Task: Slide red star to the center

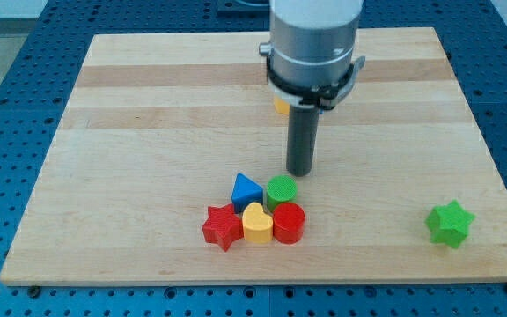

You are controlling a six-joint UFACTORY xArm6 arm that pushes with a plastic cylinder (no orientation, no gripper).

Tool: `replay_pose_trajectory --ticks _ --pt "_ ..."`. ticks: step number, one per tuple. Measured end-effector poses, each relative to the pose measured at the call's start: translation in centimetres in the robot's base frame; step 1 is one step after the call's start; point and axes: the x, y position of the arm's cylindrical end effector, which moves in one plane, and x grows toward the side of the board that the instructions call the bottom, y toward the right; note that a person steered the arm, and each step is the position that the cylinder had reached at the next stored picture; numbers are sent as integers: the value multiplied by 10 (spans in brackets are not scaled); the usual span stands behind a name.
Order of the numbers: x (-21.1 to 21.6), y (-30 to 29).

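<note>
Hazard entry: no hand fitted. The tip (300, 171) hovers just behind the green cylinder (281, 189). The red star (222, 226) touches the yellow heart (256, 223); pushing may drag neighbours.

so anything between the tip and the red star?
Yes. My tip sits just behind the cluster; the blue triangular block and yellow heart lie between it and the red star.

The red star (222, 226) I am to move lies flat on the wooden board, low in the view and a little left of the middle. It is a chunky, glossy block with its points spread outward. Its right-hand side touches a neighbouring block, so it forms the left end of a tight cluster.
</note>
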Motion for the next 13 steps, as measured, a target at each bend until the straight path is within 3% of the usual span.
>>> replay_pose_trajectory --ticks 3,5,7,11,13 --pt "-111 102" --pt "-161 64" --pt "-154 30" --pt "-85 17" --pt "-84 -18"
